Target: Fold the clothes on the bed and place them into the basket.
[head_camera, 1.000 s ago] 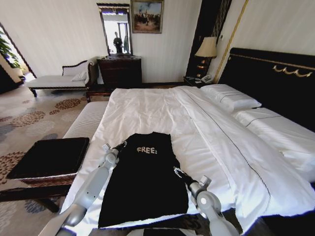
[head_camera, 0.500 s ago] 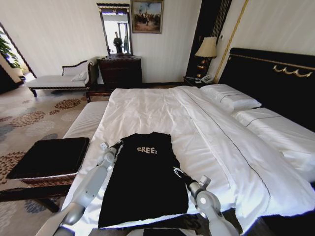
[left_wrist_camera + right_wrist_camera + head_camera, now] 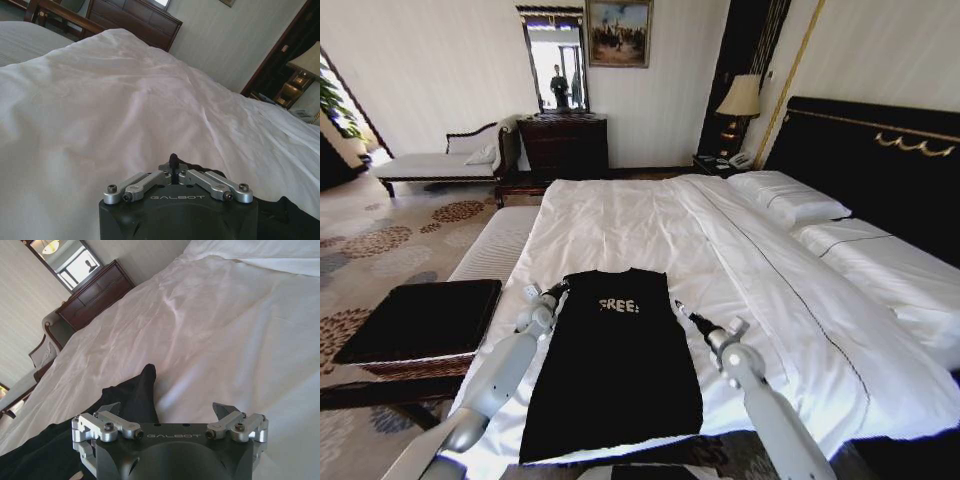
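The clothes point(image 3: 615, 360), one black sleeveless top with white "FREE!" lettering, lie flat near the foot of the white bed point(image 3: 640, 215). My left gripper point(image 3: 558, 291) is at the top's left shoulder, its fingers closed together over the black cloth point(image 3: 285, 215) in the left wrist view. My right gripper point(image 3: 681, 309) hovers at the top's right edge by the armhole. It stands open point(image 3: 167, 410), and a black shoulder strap point(image 3: 146, 385) lies on the sheet point(image 3: 225, 315) just ahead of it. The basket point(image 3: 410, 366), brown wicker with a flat black top, stands on a dark wooden bench left of the bed.
A pale striped bench point(image 3: 495, 245) runs along the bed's left side beyond the basket. Pillows point(image 3: 790, 200) and the black headboard point(image 3: 880, 160) are at the right. A dresser point(image 3: 565, 145), a chaise point(image 3: 440, 160) and a lamp point(image 3: 740, 98) line the far wall.
My right gripper has moved forward along the top's right edge, up toward the armhole. The left gripper has shifted slightly at the left shoulder, briefly wrinkling the lettering.
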{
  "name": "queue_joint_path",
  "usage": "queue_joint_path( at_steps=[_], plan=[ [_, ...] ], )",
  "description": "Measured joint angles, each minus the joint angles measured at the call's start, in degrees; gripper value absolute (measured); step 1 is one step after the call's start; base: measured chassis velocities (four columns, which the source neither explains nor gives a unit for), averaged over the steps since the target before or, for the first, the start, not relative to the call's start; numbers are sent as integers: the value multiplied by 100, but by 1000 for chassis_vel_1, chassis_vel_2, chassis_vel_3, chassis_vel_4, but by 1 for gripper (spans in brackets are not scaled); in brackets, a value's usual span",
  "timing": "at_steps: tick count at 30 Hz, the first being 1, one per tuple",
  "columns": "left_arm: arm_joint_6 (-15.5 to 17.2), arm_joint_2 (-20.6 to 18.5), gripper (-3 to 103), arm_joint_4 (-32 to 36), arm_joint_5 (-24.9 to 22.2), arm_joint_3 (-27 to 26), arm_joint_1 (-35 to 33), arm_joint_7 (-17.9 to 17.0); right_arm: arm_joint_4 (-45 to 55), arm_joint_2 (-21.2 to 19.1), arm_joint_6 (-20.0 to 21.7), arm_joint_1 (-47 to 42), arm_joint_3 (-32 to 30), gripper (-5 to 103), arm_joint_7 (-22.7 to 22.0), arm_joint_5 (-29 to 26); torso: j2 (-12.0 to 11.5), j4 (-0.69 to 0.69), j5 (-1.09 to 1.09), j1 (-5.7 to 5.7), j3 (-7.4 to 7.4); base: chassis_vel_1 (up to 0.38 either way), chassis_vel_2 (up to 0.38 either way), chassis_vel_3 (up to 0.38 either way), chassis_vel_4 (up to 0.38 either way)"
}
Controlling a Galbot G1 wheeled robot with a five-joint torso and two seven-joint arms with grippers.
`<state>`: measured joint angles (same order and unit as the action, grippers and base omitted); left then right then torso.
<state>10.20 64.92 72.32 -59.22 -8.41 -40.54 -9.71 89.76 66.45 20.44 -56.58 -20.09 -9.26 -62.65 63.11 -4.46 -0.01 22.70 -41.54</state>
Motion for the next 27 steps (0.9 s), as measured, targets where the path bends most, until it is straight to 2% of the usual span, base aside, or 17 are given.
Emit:
queue_joint_path(
  at_steps=[1,5,11,17,25,26,27],
  plan=[
    [0,0,1,0,0,0,0,0,0,0,0,0,0,100,0,0,0,0,0,0,0,0,0,0,0],
    [-11,1,1,-34,32,93,72,-2,-1447,143,-134,1318,806,100,399,256,0,1,0,0,1,0,0,0,0],
    [-19,15,1,-88,43,118,106,-2,-2556,458,-320,2123,1077,100,676,343,0,1,0,1,0,0,0,0,0],
    [-20,12,1,-96,39,129,94,24,-3518,731,-531,2563,1147,100,764,578,1,-2,1,-1,1,0,0,0,0],
    [-20,4,1,-92,26,149,88,32,-3784,799,-565,2722,1130,100,843,567,1,-2,0,-1,1,0,0,0,0],
    [-20,0,1,-92,24,149,89,32,-3795,802,-564,2730,1130,103,846,561,1,-2,1,-1,1,0,0,0,0],
    [-20,-5,1,-94,18,149,93,34,-3813,814,-554,2744,1130,100,848,539,1,-2,1,-1,1,0,0,0,0]
  ],
)
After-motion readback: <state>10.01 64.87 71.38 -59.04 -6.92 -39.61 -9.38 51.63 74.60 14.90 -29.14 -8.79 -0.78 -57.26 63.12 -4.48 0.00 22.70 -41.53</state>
